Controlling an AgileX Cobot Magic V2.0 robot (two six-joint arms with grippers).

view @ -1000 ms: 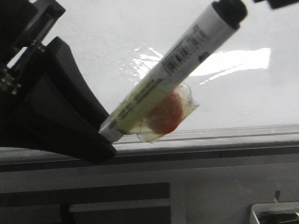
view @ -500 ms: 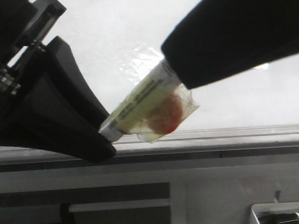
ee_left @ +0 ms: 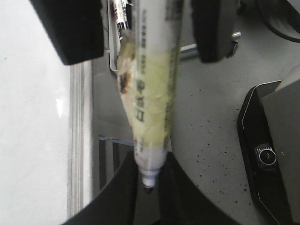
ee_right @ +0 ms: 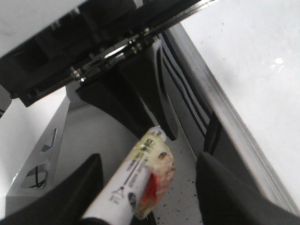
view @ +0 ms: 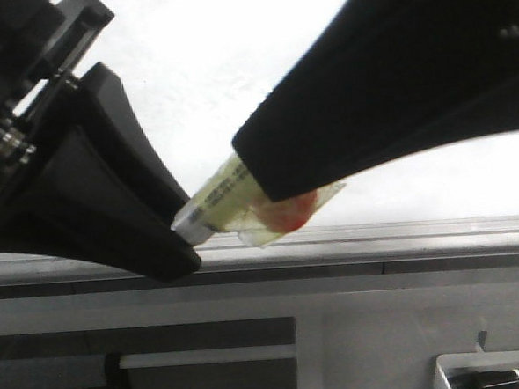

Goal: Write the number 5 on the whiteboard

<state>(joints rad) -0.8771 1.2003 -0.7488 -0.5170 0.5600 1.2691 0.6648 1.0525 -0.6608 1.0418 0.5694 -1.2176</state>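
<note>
Whiteboard [view: 234, 64] behind, left end effector [view: 178, 235] gripping marker [view: 220, 192]

Grey speckled tabletop [ee_left: 211, 140] under bright, even light; white tray [view: 482, 370] at its near right corner; dark recessed panel [view: 207, 339] on grey front face

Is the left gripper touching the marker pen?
Touching. In the left wrist view the marker pen runs down between the left gripper's fingers, its end pinched there. The front view shows the same grip.
</note>
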